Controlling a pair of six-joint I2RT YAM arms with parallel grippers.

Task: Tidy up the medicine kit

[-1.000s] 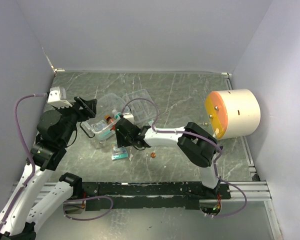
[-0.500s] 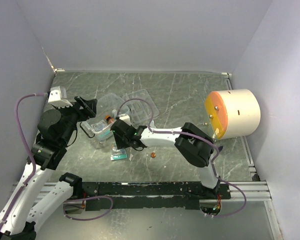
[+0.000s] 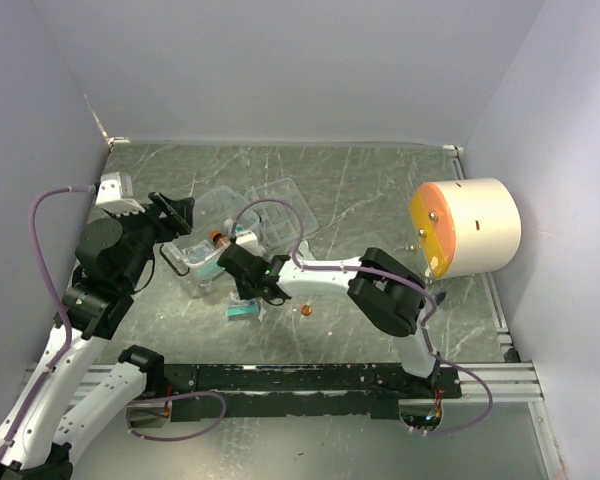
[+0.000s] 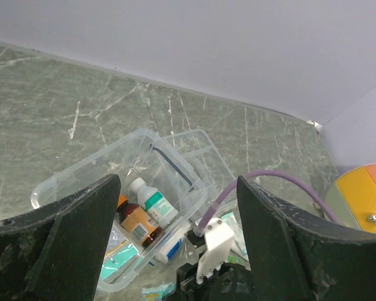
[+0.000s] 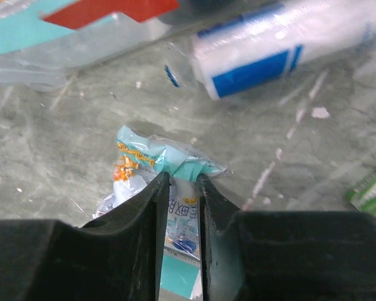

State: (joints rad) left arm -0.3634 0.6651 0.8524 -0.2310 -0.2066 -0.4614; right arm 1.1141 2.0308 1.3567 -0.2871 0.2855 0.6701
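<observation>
The medicine kit is a clear box left of centre; its red cross shows in the right wrist view. In the left wrist view the kit holds a brown bottle, a white bottle and teal packets. A clear tray lies behind it. My right gripper is low by the kit's near side, shut on a teal packet lying on the table. My left gripper hangs open and empty above the kit's left end.
A white roll with a blue label lies against the kit's wall. A small orange piece sits on the table to the right. A big cream cylinder with an orange face stands at the far right. A green packet edge shows.
My right gripper has hardly moved but has closed on the teal packet by the kit. The left arm has hardly moved.
</observation>
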